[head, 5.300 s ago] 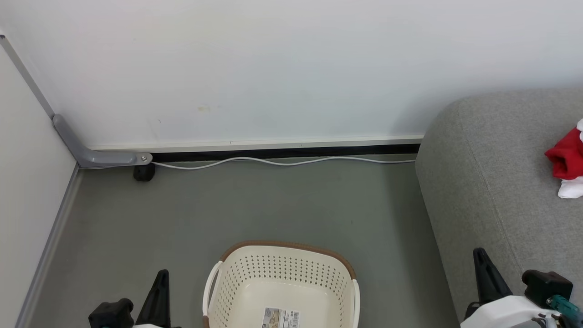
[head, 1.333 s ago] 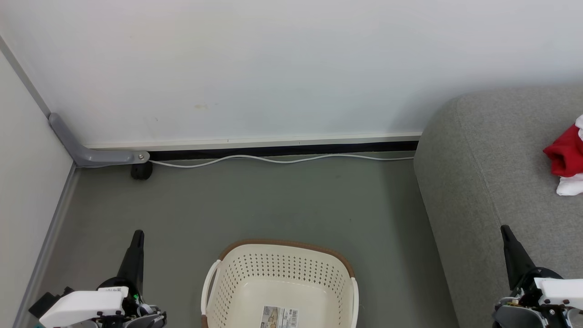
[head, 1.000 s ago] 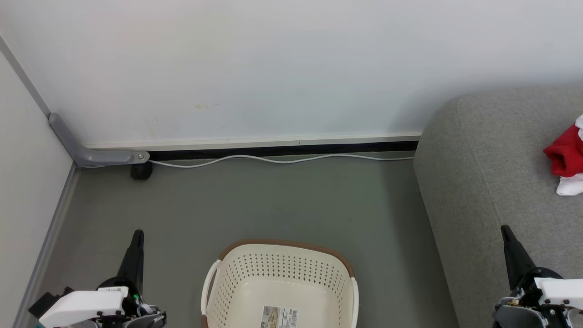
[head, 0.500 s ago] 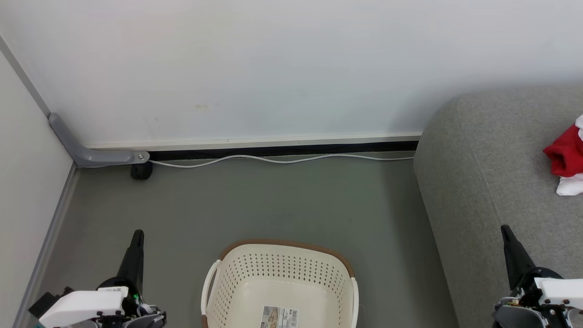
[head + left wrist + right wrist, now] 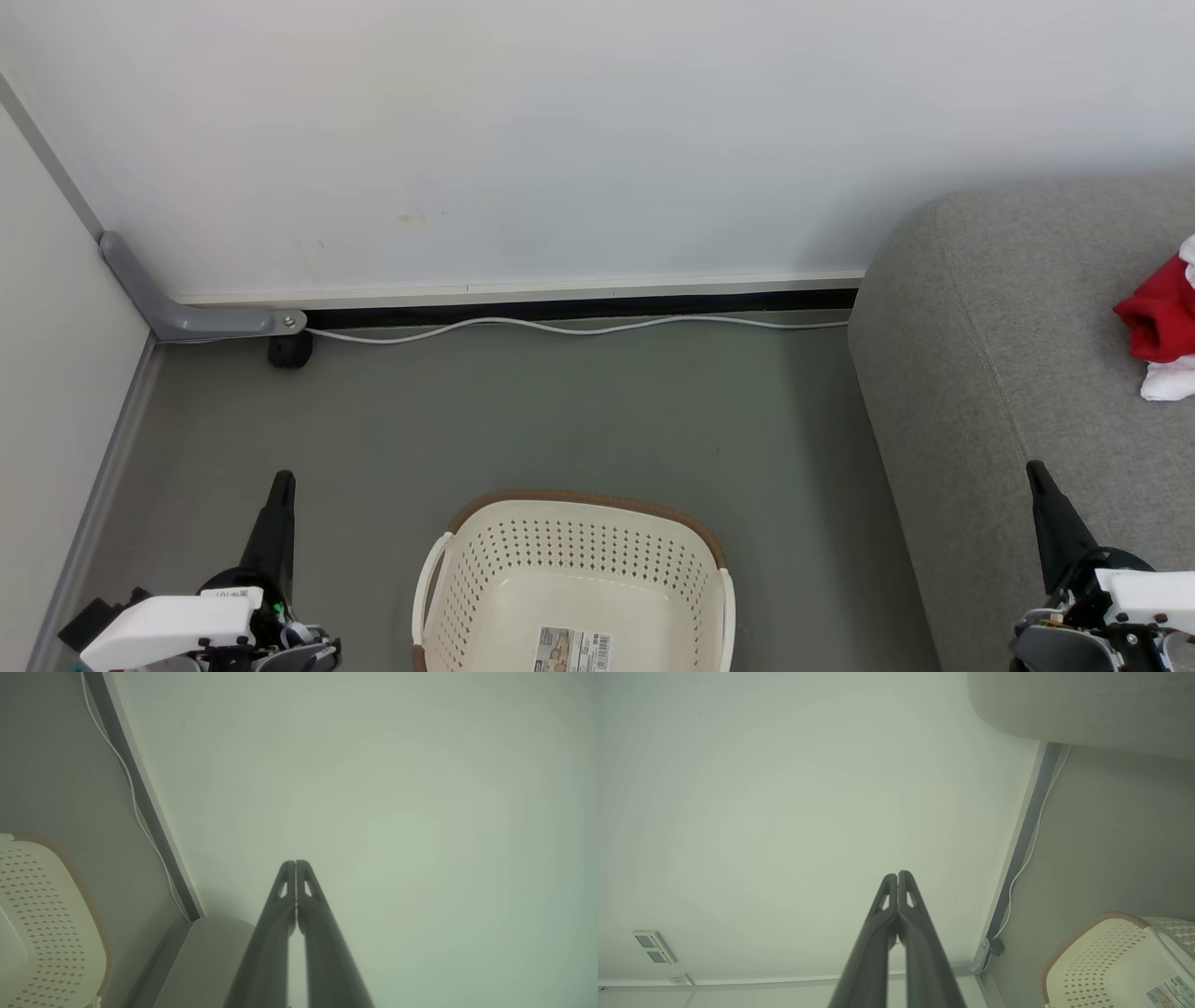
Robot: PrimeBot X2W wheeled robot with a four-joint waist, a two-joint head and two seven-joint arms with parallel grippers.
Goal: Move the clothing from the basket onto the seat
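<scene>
Left end effector (image 5: 295,862) and right end effector (image 5: 897,873) clenched empty; basket (image 5: 579,543) label (image 5: 575,650) unreadable.

a barcode label (image 5: 576,650) lies inside the basket (image 5: 574,546); its print is unreadable.

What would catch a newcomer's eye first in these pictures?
The red and white clothing lies on the grey seat at the far right. The cream basket stands on the floor at bottom centre, no clothing in its visible part. The left gripper and right gripper flank it, fingers shut.
</scene>
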